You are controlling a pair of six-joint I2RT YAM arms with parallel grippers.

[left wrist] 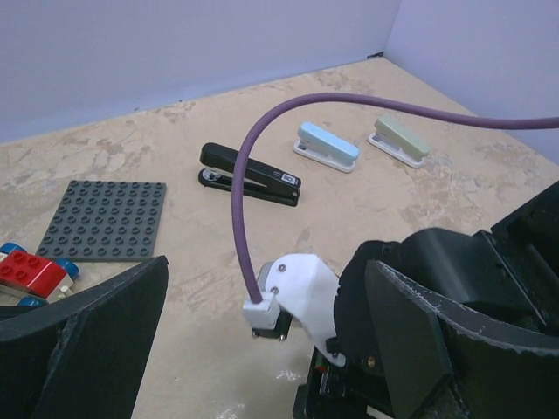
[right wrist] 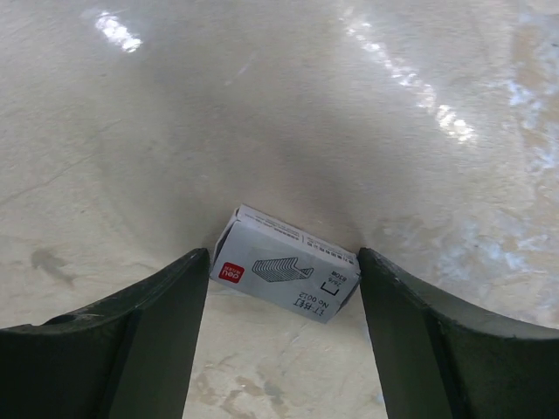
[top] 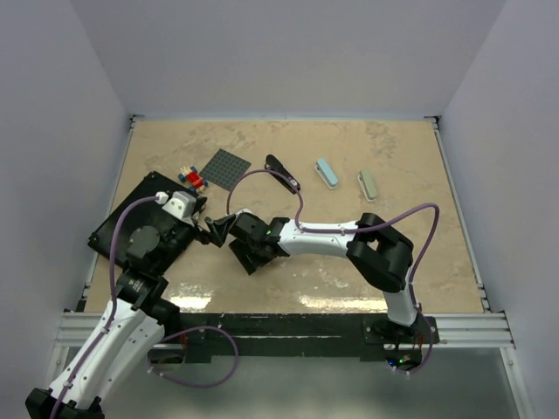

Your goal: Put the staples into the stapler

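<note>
A little white staple box (right wrist: pixel 284 275) lies on the table, printed with a staple drawing. The staples themselves are hidden. My right gripper (right wrist: pixel 284 262) is lowered over the box, with a finger touching each end. In the top view, the right gripper (top: pixel 224 230) is left of centre. My left gripper (top: pixel 201 225) faces it closely. The left gripper (left wrist: pixel 266 262) is open and empty, with the right arm's white wrist mount (left wrist: pixel 301 292) in front of it. A black stapler (top: pixel 281 173) (left wrist: pixel 249 175) lies closed farther back.
A blue stapler (top: pixel 327 172) (left wrist: pixel 327 145) and a green stapler (top: pixel 368 183) (left wrist: pixel 400 140) lie at the back right. A grey studded plate (top: pixel 224 168) (left wrist: pixel 109 218) and toy bricks (top: pixel 190 178) (left wrist: pixel 31 272) lie at the back left. A black slab (top: pixel 131 229) lies at the left edge.
</note>
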